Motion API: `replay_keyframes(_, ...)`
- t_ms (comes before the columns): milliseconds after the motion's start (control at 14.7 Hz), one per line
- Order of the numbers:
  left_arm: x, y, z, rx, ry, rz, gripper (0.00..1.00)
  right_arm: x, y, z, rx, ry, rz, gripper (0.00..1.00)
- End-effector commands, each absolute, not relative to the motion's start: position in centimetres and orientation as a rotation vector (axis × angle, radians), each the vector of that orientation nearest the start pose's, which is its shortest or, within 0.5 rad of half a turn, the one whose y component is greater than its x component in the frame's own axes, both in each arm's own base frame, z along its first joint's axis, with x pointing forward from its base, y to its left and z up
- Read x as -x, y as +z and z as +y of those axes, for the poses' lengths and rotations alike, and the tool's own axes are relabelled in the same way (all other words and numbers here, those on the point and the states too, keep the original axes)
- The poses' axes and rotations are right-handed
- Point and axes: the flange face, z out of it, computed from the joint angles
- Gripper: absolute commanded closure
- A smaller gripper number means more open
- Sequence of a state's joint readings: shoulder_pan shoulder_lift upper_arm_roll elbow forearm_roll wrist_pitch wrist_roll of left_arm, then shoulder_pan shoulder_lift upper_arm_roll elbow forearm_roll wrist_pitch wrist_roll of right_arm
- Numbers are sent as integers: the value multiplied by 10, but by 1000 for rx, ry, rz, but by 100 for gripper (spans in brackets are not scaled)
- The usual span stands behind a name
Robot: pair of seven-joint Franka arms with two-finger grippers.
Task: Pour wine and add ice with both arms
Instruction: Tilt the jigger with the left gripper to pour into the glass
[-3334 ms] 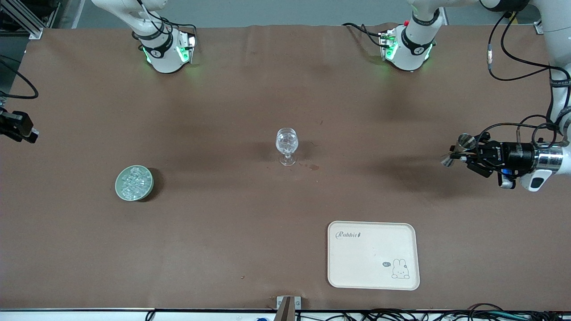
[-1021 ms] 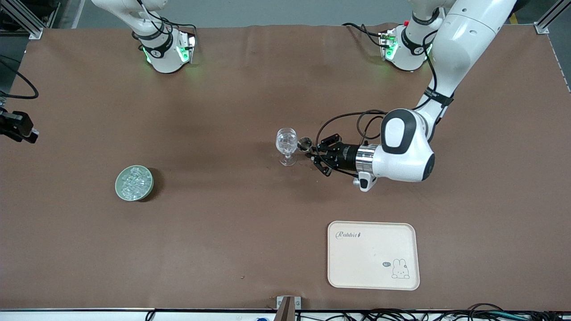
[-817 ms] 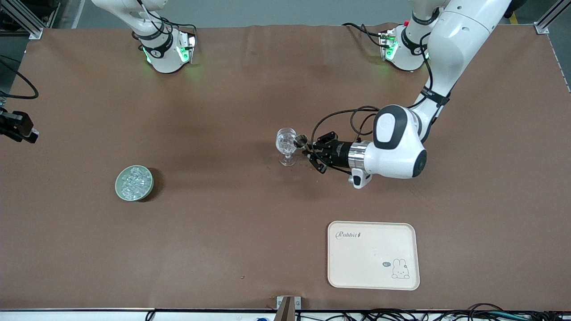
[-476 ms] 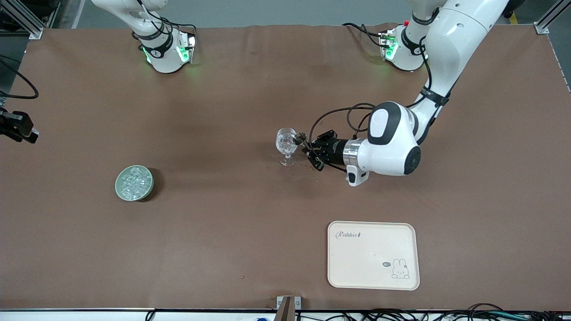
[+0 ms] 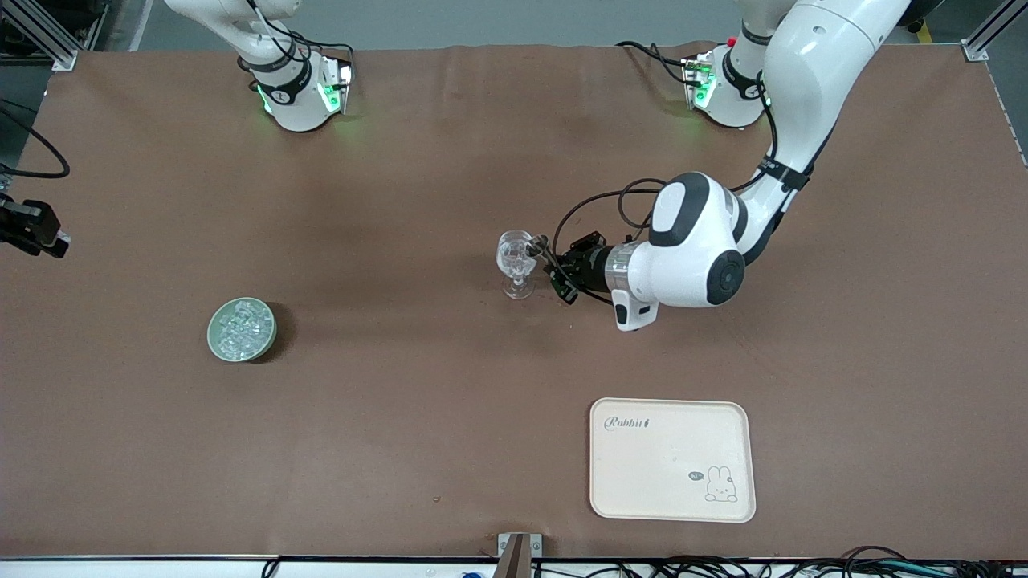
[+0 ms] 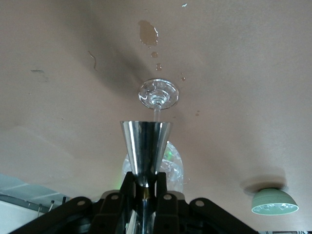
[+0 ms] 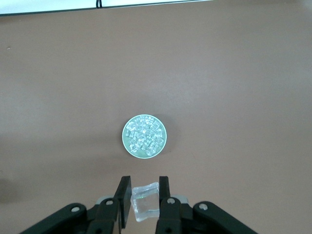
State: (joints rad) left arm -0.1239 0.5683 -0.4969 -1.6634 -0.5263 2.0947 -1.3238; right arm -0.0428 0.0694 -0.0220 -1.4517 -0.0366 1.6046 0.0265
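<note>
A: Where's the ice [image 5: 241, 328]?

B: I see most of it heaped in a small green bowl [image 5: 242, 330] on the brown surface [image 5: 401, 417], toward the right arm's end and a bit nearer the front camera than the stemmed glass [image 5: 516, 263]. The glass bowl also looks filled with clear glinting pieces. One more cube [image 7: 146, 202] sits pinched between the fingers of my right hand [image 7: 145, 196], which is closed on it and hangs high over the green bowl [image 7: 144, 136]; the front view also shows that hand, at its left edge

A: And the left side?

B: My left arm [image 5: 771, 120] reaches in from its base to the middle of the surface. The left hand [image 5: 554, 265] is clamped on the narrow waist of a metal jigger [image 6: 146, 151], held level with the glass and just beside it, its cone mouth toward the glass rim. From the wrist view the jigger [image 5: 538, 245] lines up with the glass stem, and the round foot [image 6: 158, 93] stands flat on the surface. I can't tell whether jigger and glass touch

A: Anything else around?

B: A few wet spots [image 6: 148, 32] beside the foot of the glass, and a cream tray [image 5: 672, 459] with a rabbit drawing, nearer the front camera, toward the left arm's end
</note>
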Motion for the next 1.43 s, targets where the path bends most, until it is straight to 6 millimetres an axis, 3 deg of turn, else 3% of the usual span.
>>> replay_keyframes(0,-554,331,-386,2830,995,-1654,99,-577,645,-40,3158,-140,158,99)
replay_keyframes(1361,-532,348,-423,2796,616,-1617,99,-577,645,-39,3158,-140,155,99)
